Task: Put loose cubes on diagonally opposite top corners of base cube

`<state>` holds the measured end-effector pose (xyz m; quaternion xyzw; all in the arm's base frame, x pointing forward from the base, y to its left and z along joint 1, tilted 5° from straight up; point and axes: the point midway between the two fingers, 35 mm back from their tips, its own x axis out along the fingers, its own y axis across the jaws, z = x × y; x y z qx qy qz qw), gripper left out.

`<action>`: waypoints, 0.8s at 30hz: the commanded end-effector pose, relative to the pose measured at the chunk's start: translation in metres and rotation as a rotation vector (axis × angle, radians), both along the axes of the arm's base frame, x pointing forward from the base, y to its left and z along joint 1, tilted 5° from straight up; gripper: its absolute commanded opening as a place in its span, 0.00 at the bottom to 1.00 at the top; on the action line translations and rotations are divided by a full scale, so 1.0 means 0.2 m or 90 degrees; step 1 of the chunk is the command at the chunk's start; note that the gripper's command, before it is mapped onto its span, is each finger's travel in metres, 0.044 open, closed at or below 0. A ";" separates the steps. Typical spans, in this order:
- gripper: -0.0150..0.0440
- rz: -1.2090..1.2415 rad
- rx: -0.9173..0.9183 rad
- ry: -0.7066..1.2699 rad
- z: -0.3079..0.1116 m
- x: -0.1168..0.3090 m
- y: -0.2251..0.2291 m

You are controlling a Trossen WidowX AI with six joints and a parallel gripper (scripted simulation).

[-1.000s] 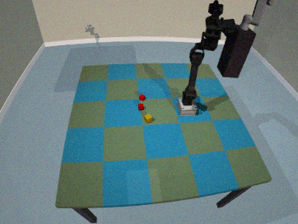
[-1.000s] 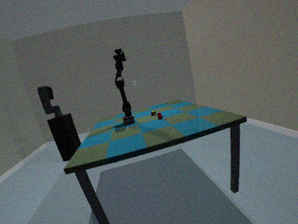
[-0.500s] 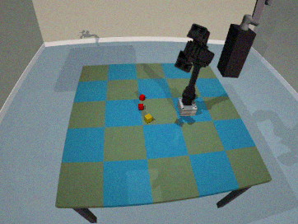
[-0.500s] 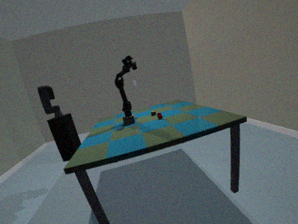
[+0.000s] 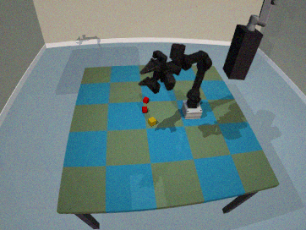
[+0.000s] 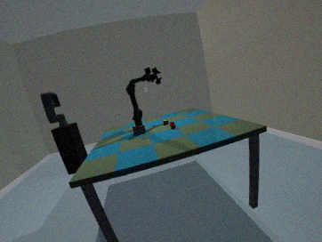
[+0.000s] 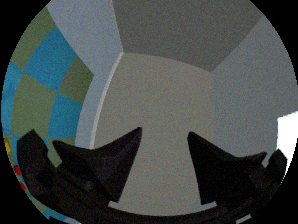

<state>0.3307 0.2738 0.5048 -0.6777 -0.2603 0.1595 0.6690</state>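
Observation:
Two small red cubes lie on the checkered table, apart from each other: the back red cube [image 5: 145,100] [image 7: 22,186] and the front red cube [image 5: 144,110] [image 7: 17,170]. A slightly larger yellow cube [image 5: 152,122] [image 6: 165,122] [image 7: 7,146] sits just in front of them. Nothing rests on it. In the exterior view the red cubes nearly overlap. My gripper [image 5: 140,78] [image 6: 160,76] [image 7: 165,133] is open and empty, held high above the table. In the wrist view it faces the wall, with the cubes at the far left edge.
The checkered table [image 5: 128,148] [image 6: 173,144] carries the arm's pale base block [image 5: 193,113], right of the cubes. A dark box with a bracket [image 5: 242,52] [image 6: 69,147] on top stands beyond the table edge. The arm casts shadows on the table near its base.

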 end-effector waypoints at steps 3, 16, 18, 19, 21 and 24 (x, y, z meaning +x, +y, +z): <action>0.70 -0.068 -0.068 0.113 -0.32 0.25 -0.16; 0.70 -0.229 -0.156 0.394 -0.99 0.57 -0.74; 0.70 -0.253 -0.161 0.441 -1.09 0.58 -0.84; 0.70 -0.265 -0.163 0.465 -1.14 0.59 -0.89; 0.70 -0.288 -0.165 0.514 -1.24 0.59 -1.00; 0.70 -0.323 -0.162 0.587 -1.37 0.56 -1.15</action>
